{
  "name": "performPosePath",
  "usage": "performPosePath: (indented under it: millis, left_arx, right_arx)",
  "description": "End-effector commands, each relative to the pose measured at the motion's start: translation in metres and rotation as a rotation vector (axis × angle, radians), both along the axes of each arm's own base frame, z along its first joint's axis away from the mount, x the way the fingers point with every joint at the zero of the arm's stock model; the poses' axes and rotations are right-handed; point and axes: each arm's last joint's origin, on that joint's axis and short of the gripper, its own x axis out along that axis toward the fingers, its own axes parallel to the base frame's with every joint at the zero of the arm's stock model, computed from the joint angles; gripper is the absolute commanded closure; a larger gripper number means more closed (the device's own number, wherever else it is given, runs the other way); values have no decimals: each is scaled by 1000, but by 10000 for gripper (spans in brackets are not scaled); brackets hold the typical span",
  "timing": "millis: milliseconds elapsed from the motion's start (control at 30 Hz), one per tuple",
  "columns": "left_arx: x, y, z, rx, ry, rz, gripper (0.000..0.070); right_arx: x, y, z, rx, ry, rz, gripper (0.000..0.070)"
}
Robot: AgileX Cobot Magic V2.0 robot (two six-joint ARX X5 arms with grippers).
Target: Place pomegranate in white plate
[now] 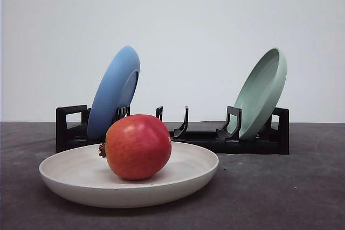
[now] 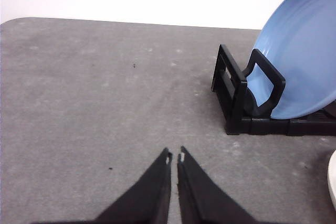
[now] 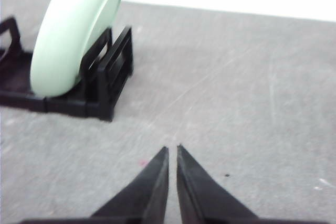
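1. The pomegranate [image 1: 138, 146] rests inside the white plate [image 1: 70, 179], slightly toward the plate's right half, with its brownish crown nub pointing left.
2. The white plate lies flat on the grey tabletop [image 1: 291, 197], close to the near edge and in front of the black dish rack [image 1: 259, 143]. A sliver of its rim appears in the left wrist view [image 2: 332, 184].
3. The dish rack stands across the middle of the tabletop, behind the white plate and apart from it.
4. A blue plate [image 1: 114, 91] stands tilted in the left end of the rack. A pale green plate [image 1: 262, 92] stands tilted in the right end. Both lean to the right at the top.
5. The left gripper [image 2: 174, 157] hovers over bare tabletop near the left end of the rack [image 2: 236, 98] and the blue plate [image 2: 302, 51]. Its fingers are together, tips nearly touching, and hold nothing.
6. The right gripper [image 3: 172, 150] hovers over bare tabletop near the right end of the rack [image 3: 107, 85] and the pale green plate [image 3: 73, 30]. Its fingers are together and hold nothing.
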Motion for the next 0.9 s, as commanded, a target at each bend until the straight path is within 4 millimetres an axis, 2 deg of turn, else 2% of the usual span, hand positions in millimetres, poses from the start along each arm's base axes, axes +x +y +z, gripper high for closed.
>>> performPosePath:
  millis: [0,133,867]
  left_arx:
    - [1,0,-2,0,-6,0,700]
    - [1,0,-2,0,-6,0,700]
    - [1,0,-2,0,-6,0,700]
  right_arx:
    - [-2,-1,-3,1,-32,-11,678]
    - [-4,-3,-12,12,-55,-30,678]
    - [-4,-5,-12,12,-59,-49,678]
